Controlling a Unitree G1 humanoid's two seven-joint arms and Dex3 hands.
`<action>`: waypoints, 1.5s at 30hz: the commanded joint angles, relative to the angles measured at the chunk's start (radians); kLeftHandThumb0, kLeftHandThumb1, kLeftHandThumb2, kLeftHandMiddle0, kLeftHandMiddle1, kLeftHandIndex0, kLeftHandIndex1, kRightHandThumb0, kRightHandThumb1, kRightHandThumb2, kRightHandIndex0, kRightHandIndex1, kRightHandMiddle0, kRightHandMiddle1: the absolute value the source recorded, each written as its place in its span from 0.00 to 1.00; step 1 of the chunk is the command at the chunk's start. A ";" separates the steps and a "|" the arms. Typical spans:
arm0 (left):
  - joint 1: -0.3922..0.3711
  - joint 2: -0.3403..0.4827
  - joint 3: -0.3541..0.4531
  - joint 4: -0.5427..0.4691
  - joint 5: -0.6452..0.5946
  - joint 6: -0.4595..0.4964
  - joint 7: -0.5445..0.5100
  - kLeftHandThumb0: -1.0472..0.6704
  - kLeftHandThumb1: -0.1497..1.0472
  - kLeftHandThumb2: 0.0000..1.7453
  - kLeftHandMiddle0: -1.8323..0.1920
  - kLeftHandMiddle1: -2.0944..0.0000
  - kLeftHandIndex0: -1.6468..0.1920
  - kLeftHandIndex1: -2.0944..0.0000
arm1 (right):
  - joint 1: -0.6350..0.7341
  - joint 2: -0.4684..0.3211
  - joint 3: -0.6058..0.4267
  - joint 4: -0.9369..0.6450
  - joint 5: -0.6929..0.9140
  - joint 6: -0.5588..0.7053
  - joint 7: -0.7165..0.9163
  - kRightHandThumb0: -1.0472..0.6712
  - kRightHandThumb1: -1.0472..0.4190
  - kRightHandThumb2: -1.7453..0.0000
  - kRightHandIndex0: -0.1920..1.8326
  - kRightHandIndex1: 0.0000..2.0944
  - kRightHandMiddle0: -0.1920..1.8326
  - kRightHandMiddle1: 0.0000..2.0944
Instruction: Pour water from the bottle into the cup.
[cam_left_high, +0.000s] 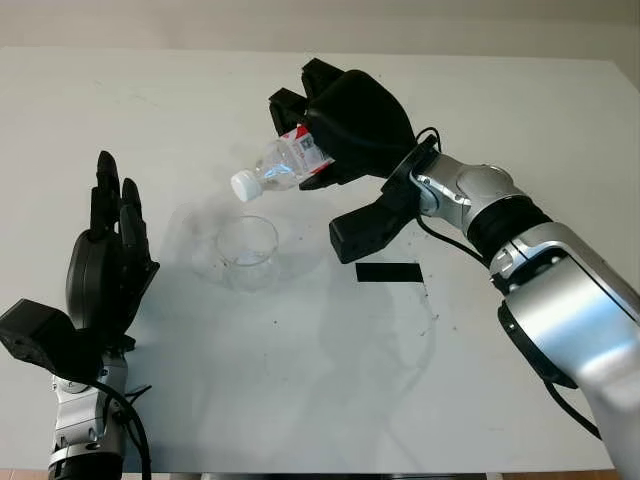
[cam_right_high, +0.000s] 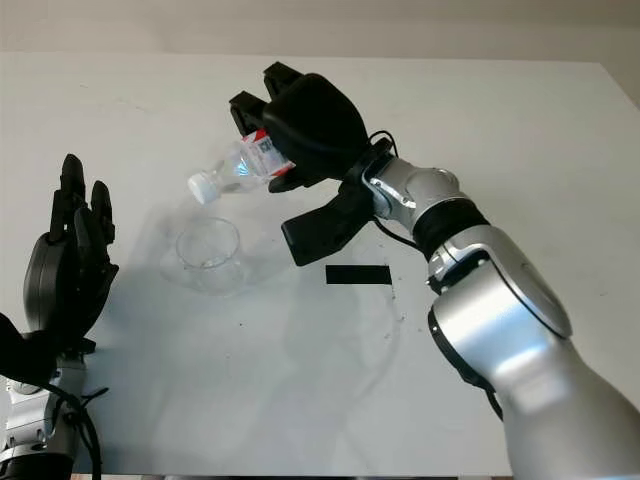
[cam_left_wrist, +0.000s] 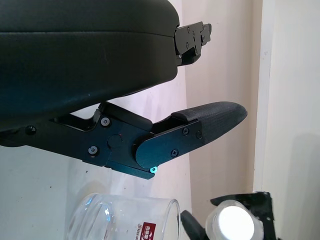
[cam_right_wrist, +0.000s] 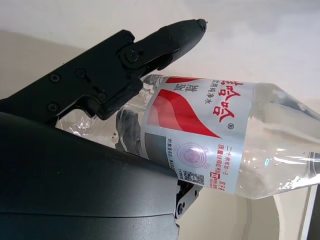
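Bottle: clasped in right robot hand, long axis tilted, white-capped mouth lowest, just above and behind cup on counter; left robot hand open, left of cup.

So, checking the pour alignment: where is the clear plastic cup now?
The clear plastic cup stands on the white table, just below the tilted bottle's white cap.

White table with a black tape strip, beige floor beyond its far edge
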 joint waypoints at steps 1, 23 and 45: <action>0.015 -0.019 -0.003 0.020 0.005 -0.012 0.004 0.20 1.00 0.44 1.00 1.00 1.00 1.00 | -0.033 -0.019 0.004 0.006 0.002 -0.017 -0.037 0.35 0.00 0.87 0.70 1.00 0.58 1.00; 0.010 -0.021 -0.007 0.024 0.007 -0.020 0.015 0.20 1.00 0.43 1.00 1.00 1.00 1.00 | -0.079 -0.050 0.192 -0.004 -0.184 0.003 -0.366 0.33 0.00 0.85 0.68 1.00 0.54 1.00; 0.019 -0.023 -0.012 0.010 0.011 -0.007 0.023 0.20 1.00 0.43 1.00 1.00 1.00 1.00 | -0.069 -0.029 0.187 -0.007 -0.154 0.000 -0.417 0.33 0.00 0.89 0.71 1.00 0.53 1.00</action>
